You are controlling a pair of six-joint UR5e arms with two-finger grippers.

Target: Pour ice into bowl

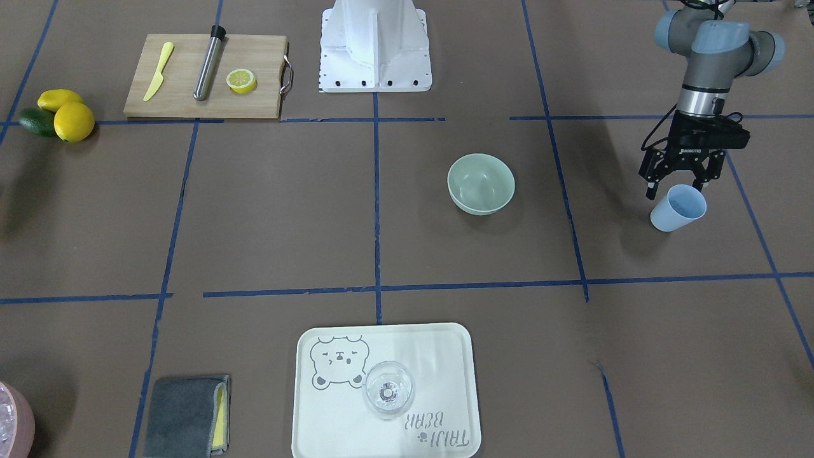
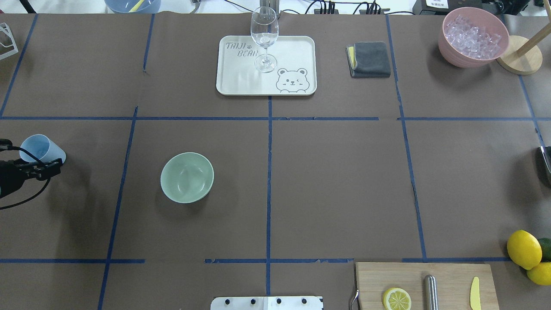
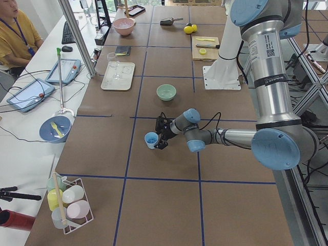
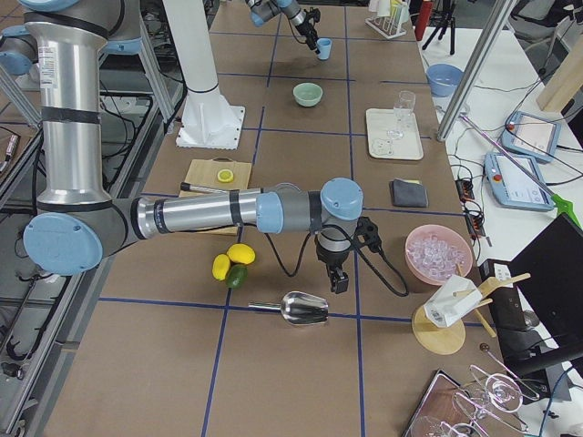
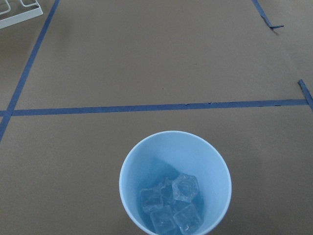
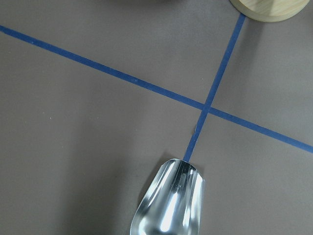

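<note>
Surface: brown-papered table [image 1: 254, 210], blue tape grid. Mid-field: mint bowl [image 1: 481, 183], upright, empty, well apart from L arm. At L arm: blue cup [image 1: 678, 207], upright. The left gripper [image 1: 676, 189] has fingers [image 1: 652, 187] spread wide, one either side of cup's near wall; contact not resolvable, so grip can't be told. The right gripper [image 4: 338, 279] hangs over metal scoop [image 4: 305, 309]; open wide, empty. Risk (est.): loose or off-centre grip lets cup slip in transit; too-fast tilt throws cubes past bowl rim. The ice [image 5: 171, 205]: few clear cubes at cup bottom, i.e. below & just beyond fingertips.
</note>
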